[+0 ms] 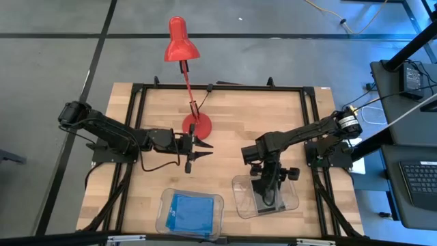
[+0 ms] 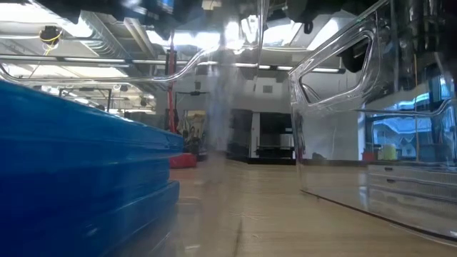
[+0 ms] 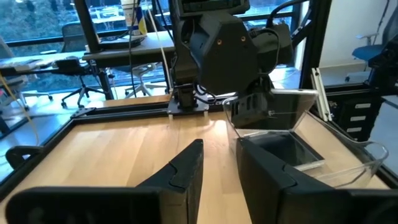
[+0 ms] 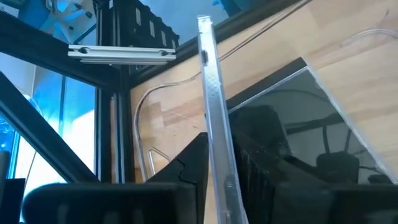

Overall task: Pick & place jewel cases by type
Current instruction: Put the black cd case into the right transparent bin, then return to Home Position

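Observation:
My right gripper (image 1: 265,198) hangs over the right clear tray (image 1: 239,186), shut on a clear-and-dark jewel case (image 3: 273,109). In the right wrist view that case is seen edge-on (image 4: 211,93). Below it, a dark jewel case (image 4: 298,124) lies flat in the tray. Blue jewel cases (image 1: 190,210) lie stacked in the left clear tray (image 1: 164,199); they fill the left of the low view (image 2: 71,171). My left gripper (image 1: 201,149) hovers level beside the red lamp's base (image 1: 196,125), open, with nothing between its fingers (image 3: 186,168). My right gripper pinches the jewel case by its two flat faces, near one edge (image 4: 219,168), between its two fingers. The fingers slant down from the table's far side. The case stands on edge, tilted, above the dark case in the tray; whether its far end touches anything I cannot tell.
The red desk lamp (image 1: 181,42) stands at the table's far middle, its stem leaning over the base. Black frame rails (image 1: 225,87) run round the table. Bare wood (image 1: 225,164) lies between the two arms and beyond the trays.

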Action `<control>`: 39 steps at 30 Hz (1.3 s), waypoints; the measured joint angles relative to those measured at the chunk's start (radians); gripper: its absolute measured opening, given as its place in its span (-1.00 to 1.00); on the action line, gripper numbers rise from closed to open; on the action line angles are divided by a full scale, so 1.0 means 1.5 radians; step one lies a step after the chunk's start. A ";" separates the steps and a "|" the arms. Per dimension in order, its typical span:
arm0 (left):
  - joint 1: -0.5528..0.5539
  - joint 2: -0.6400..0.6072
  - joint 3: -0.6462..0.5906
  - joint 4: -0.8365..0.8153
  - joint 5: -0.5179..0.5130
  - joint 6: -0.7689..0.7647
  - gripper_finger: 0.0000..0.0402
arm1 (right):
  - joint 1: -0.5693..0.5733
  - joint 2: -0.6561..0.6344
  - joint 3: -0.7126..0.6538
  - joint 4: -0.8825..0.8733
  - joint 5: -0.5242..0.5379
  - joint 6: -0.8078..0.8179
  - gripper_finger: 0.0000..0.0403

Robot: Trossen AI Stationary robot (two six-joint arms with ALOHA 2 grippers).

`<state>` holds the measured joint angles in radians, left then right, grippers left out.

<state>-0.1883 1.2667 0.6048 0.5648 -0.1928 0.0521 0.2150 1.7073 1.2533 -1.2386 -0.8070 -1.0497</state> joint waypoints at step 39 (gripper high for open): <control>0.000 0.000 -0.001 -0.036 0.001 0.000 -0.53 | -0.009 -0.025 0.056 0.140 -0.021 0.040 0.04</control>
<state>-0.1883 1.2667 0.6041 0.5103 -0.1915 0.0514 0.2016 1.6694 1.3367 -1.0288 -0.8386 -0.9897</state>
